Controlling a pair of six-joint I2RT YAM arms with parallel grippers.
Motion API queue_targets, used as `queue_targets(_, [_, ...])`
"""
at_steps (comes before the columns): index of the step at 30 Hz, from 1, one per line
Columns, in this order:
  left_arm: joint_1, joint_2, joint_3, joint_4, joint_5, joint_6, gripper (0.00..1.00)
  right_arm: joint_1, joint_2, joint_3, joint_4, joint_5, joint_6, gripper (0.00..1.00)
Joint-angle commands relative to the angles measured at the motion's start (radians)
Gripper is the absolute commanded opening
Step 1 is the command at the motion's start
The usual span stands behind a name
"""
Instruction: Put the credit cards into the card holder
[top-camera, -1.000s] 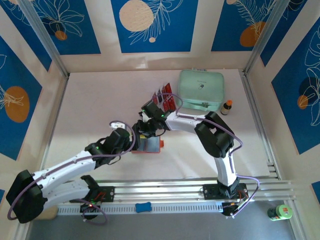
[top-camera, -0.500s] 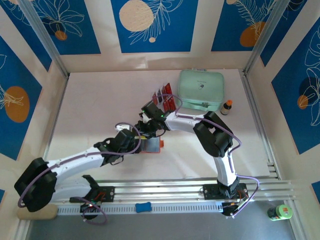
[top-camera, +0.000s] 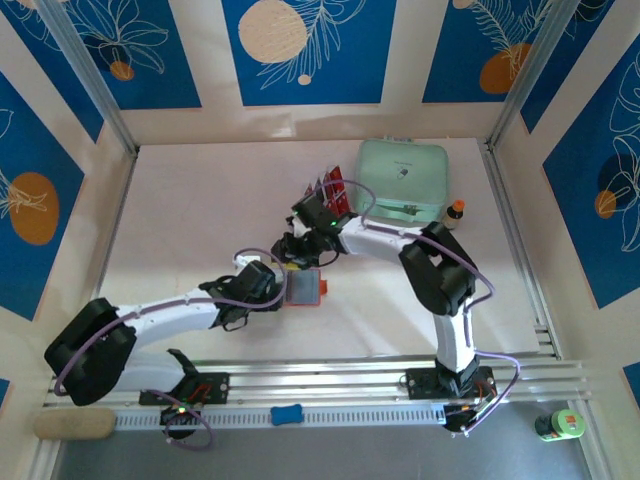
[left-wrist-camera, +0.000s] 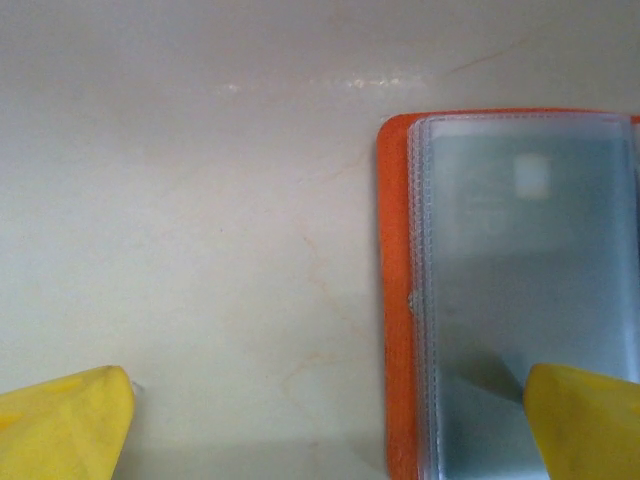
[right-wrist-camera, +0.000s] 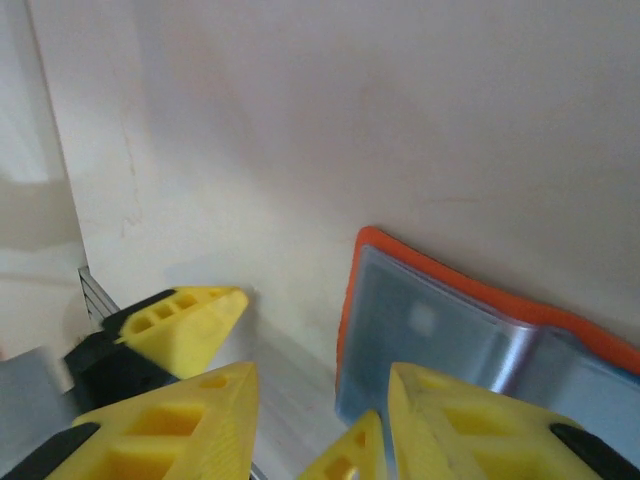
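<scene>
Left claw (left-wrist-camera: 320, 430): spread wide, holding nothing. In the left wrist view one yellow fingertip sits low at 8 o'clock over bare counter (left-wrist-camera: 180, 200); the other fingertip (left-wrist-camera: 585, 420) sits low at 4 o'clock, over the clear sleeves. Card holder (left-wrist-camera: 520, 280): orange, lying open and flat on the counter, grey-clear pockets facing up. Its near orange edge falls inside the claw's span, close to the 4 o'clock finger, and its long axis in this view runs 12 to 6. In the top view the holder lies at 3 o'clock from this claw, directly beside it. Right claw (right-wrist-camera: 320, 430): fingers parted, nothing clearly gripped; a pale strip between them cannot be identified. Through its own camera the holder lies at 4 o'clock, orange rim nearest, and in the top view the holder is at 5 o'clock from it and close. Credit cards (top-camera: 333, 190): a red and black cluster, well apart from the holder at its 1 o'clock, beside the right wrist and just at 9 o'clock of the mint-green case (top-camera: 402, 180). Judgement: the left claw is nearer the holder and placed to steady it, while the right arm is nearer the cards and is the likelier one to fetch. The pocket openings cannot be made out.
</scene>
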Motion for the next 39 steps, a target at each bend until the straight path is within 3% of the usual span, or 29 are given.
queue_targets(1, [0.01,0.008,0.02,-0.027,-0.025,-0.015,1.0,-0.049,-0.114,0.043,-0.114,0.053,-0.093,0.4])
queue_targets(10, [0.023,0.026,0.084,-0.012,-0.021,0.026,1.0,-0.133,-0.165,0.191,-0.397,0.332,-0.333,0.4])
queue_targets(24, [0.071,0.038,0.048,-0.011,-0.012,0.016,1.0,-0.155,0.015,0.424,-0.608,0.594,-0.507,0.34])
queue_targets(39, [0.076,0.027,0.011,0.003,0.0,-0.002,1.0,-0.153,0.142,0.542,-0.673,0.662,-0.543,0.33])
